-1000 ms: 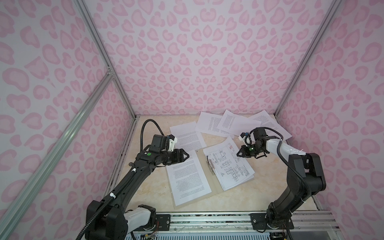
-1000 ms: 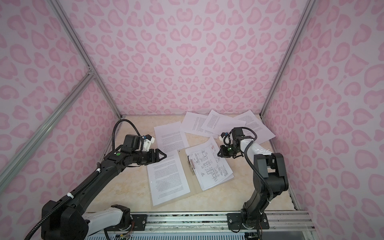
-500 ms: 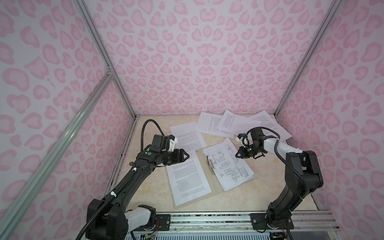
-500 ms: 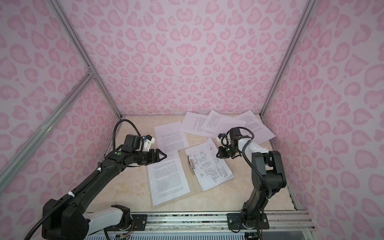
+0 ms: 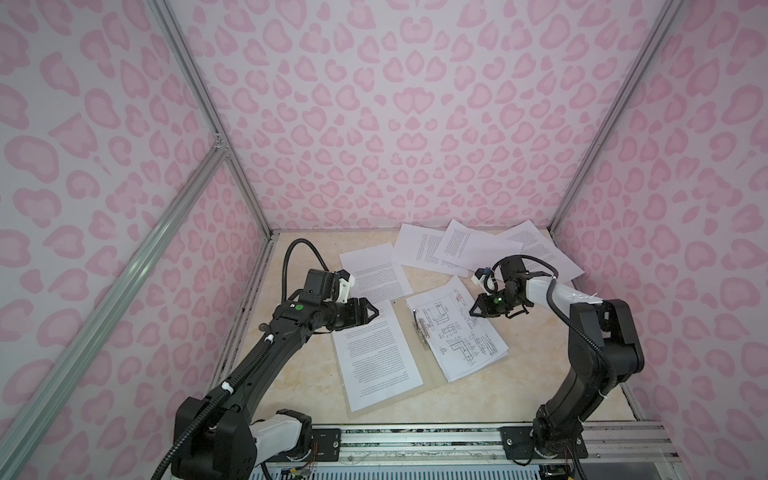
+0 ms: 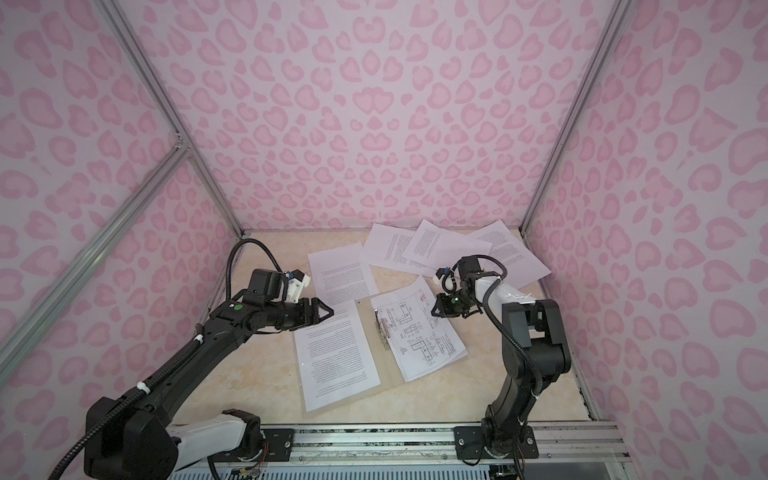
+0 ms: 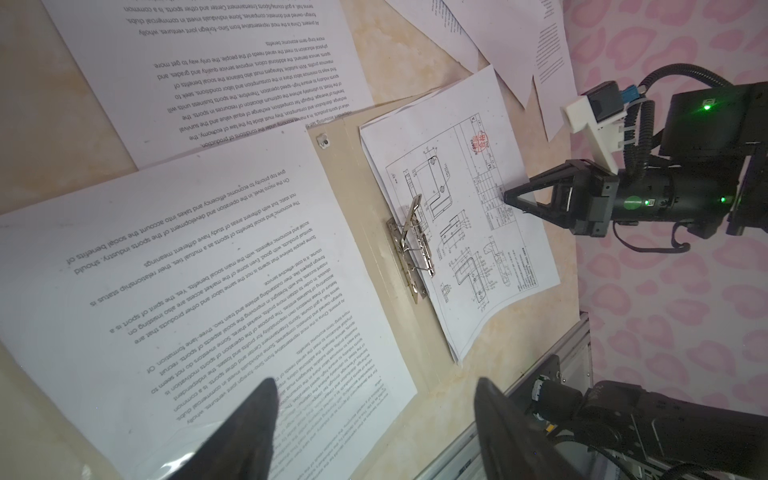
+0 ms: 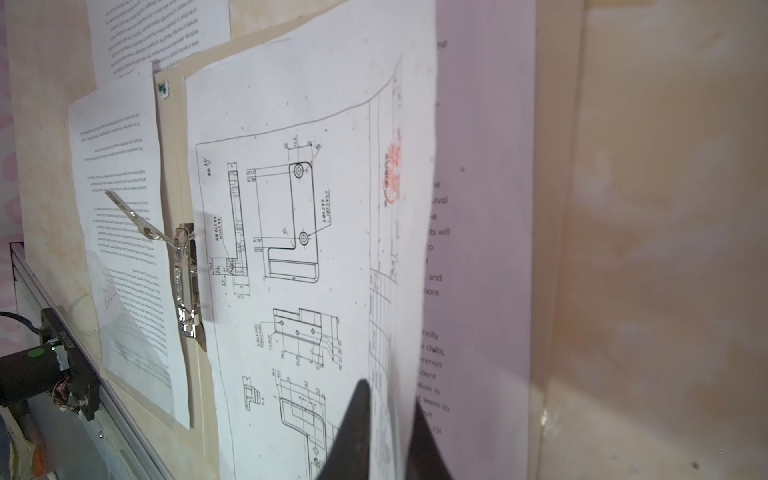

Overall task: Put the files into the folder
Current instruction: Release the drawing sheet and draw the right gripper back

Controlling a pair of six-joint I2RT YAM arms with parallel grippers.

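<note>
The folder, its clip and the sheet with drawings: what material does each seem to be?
The folder looks like thin plastic, beige and smooth: it shows shiny glints. The clip seems to be polished metal, since it shows bright glints. The drawing sheet is probably thin white paper: its edge curls up.

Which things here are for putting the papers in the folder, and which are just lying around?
For the job: folder, lying open; metal clip on its spine; drawing sheet on one flap; text sheet on the other flap; loose text sheets behind it.

Just there: metal rail in front; pink walls; table.
</note>
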